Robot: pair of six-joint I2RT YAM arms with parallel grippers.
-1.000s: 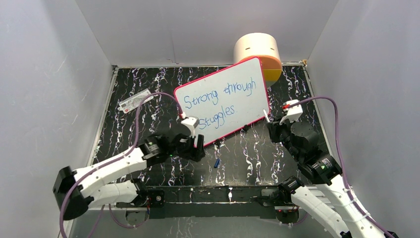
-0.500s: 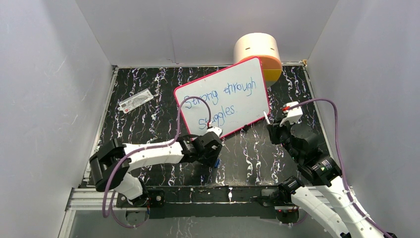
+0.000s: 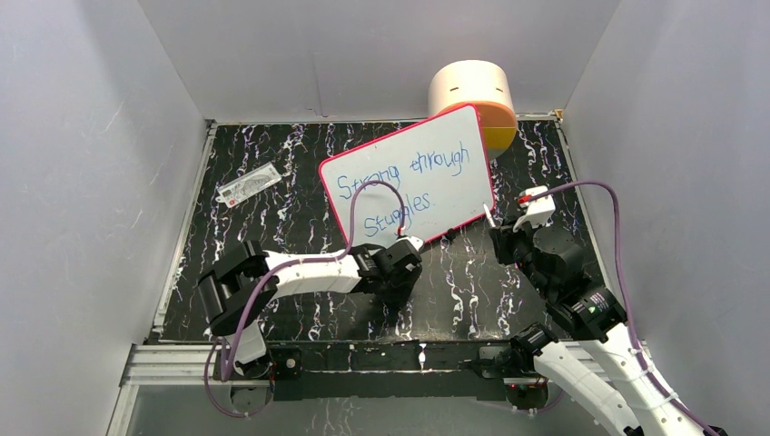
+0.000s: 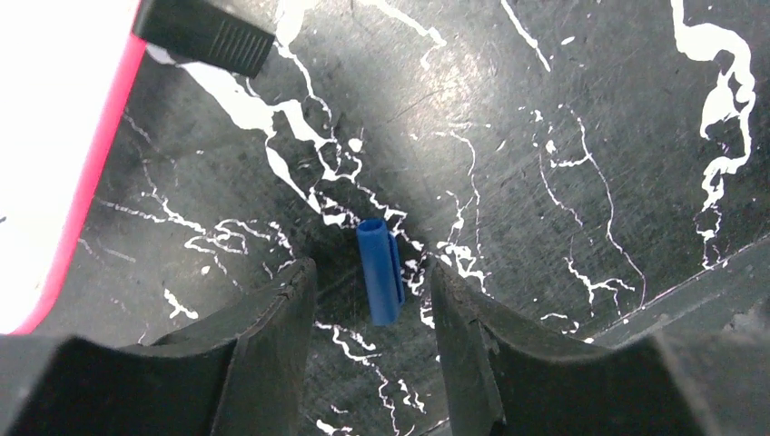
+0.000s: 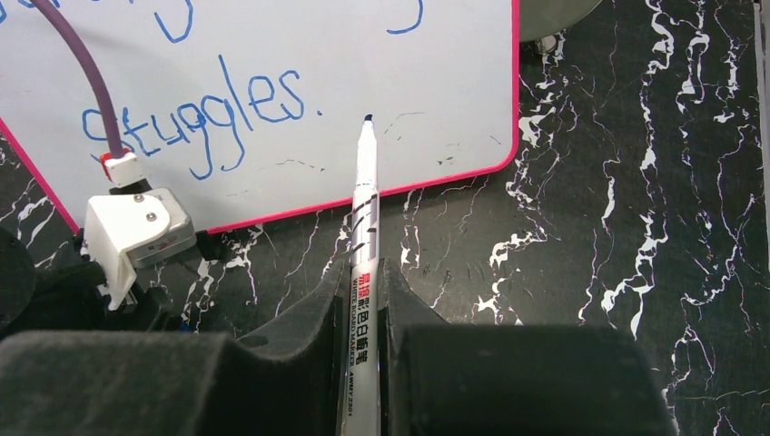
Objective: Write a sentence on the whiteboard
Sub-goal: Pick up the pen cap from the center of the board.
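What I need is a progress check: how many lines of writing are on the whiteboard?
2. The upper line runs across the whiteboard, the lower line sits beneath it toward the left, partly crossed by the left arm's cable.

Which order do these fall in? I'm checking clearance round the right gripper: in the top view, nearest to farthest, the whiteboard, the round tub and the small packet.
1. whiteboard, just left of the right gripper and its marker.
2. round tub, at the back, behind the board.
3. small packet, far left.
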